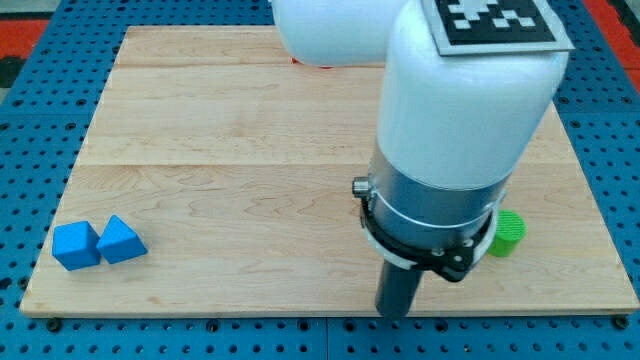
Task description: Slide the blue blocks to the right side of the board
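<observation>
**Blue blocks far from the goal**

My tip (395,312), a bare rod with no claw, rests well right of the blue cube (75,245) and the blue wedge (122,240) touching it. Risk: approaching that pair crookedly could split it or nudge the green cylinder (506,233)

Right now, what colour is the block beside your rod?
Green, partly hidden by the arm, in the camera view.
</observation>
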### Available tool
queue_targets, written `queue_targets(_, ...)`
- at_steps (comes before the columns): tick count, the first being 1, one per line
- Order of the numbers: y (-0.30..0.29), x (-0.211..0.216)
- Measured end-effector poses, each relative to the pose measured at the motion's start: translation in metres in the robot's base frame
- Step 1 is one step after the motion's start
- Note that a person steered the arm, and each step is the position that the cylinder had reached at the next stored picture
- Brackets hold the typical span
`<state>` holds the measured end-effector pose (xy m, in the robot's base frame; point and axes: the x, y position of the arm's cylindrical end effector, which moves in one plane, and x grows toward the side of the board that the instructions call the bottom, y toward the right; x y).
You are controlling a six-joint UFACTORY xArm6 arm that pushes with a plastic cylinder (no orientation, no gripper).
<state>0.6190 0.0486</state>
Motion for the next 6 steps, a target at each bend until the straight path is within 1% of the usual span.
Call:
queue_targets(1, -0.054, -0.001)
queue_targets(3, -0.317, -0.008)
queue_targets(4, -0.352, -0.029)
queue_targets(5, -0.331, -0.064)
queue_targets(6, -0.296, -0.071)
